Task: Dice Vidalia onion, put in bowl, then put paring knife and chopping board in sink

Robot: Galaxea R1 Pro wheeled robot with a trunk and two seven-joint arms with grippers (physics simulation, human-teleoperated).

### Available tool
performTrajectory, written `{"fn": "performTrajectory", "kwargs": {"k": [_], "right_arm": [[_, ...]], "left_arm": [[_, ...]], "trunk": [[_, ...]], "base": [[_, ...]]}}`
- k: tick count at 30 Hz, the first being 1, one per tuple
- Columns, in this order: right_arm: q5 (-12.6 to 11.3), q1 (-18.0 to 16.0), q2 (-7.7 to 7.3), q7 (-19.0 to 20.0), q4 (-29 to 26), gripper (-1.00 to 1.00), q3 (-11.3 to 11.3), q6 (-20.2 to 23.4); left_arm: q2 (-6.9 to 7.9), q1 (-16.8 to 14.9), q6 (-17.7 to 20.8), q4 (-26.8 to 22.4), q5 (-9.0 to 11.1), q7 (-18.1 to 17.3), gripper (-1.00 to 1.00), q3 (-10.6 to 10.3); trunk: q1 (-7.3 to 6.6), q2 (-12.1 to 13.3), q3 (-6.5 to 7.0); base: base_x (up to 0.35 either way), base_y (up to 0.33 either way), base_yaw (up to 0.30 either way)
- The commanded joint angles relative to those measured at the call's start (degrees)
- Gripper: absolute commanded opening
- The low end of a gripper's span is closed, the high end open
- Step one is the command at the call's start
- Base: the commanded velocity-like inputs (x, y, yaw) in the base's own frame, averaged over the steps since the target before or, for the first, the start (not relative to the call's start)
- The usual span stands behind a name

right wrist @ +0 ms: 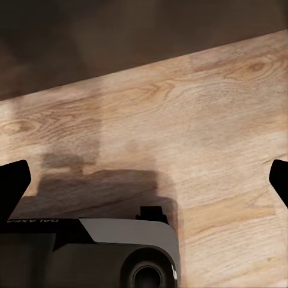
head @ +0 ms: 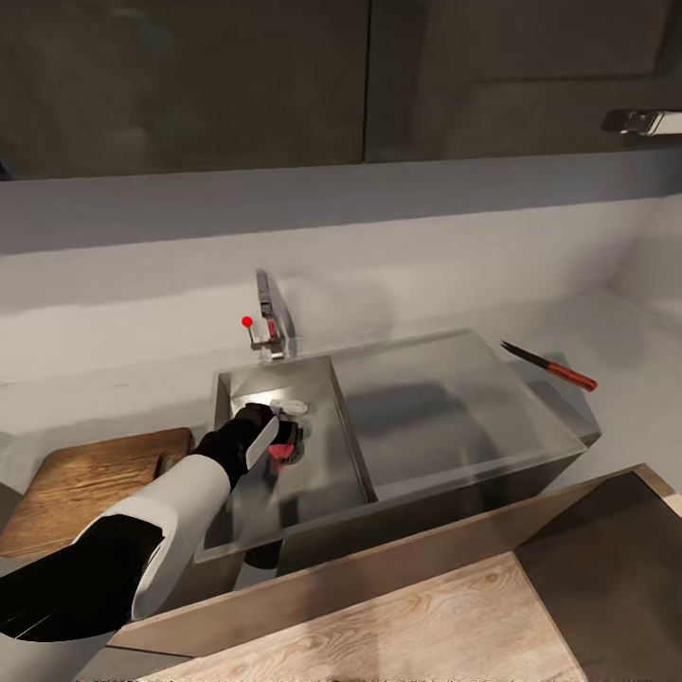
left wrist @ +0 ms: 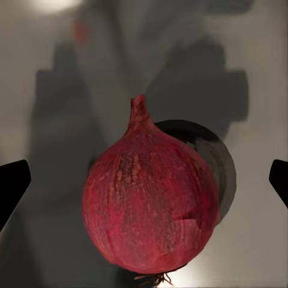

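The pinkish-red Vidalia onion (head: 280, 452) lies in the sink (head: 327, 474) basin, beside the round drain (head: 296, 455). My left gripper (head: 277, 429) reaches down into the basin right over the onion. In the left wrist view the onion (left wrist: 150, 207) sits midway between the wide-apart dark fingertips (left wrist: 12, 186), untouched, so the gripper is open. The chopping board (head: 85, 478) lies on the countertop (head: 104, 388) left of the sink. The paring knife (head: 551, 366) lies on the counter to the sink's right. My right gripper (right wrist: 144, 183) is open over wooden floor (right wrist: 210, 138). The bowl is out of view.
The chrome faucet (head: 272, 317) with its red dot (head: 247, 321) stands behind the basin, close to my left arm. The flat drainboard (head: 436, 417) takes up the sink's right half. Dark wall cabinets (head: 189, 85) hang above. Part of the robot's base (right wrist: 120, 258) shows under the right gripper.
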Motion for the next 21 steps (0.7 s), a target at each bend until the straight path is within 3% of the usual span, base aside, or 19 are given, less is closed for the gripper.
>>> {"fn": "performTrajectory", "kwargs": {"k": [1, 21], "right_arm": [[0.60, -0.04, 0.01, -0.12, 0.04, 1.00, -0.48, -0.17], [0.60, -0.04, 0.01, -0.16, 0.04, 1.00, -0.50, -0.17]], "left_arm": [[0.04, -0.04, -0.07, 0.12, 0.60, 0.43, 1.00, -0.42], [0.12, -0.04, -1.36, 1.96, 0.58, 0.43, 1.00, -0.42]], "trunk": [[0.03, -0.11, -0.19], [0.03, -0.11, -1.33]], "base": [[0.000, 0.000, 0.000], [0.000, 0.000, 0.000]]}}
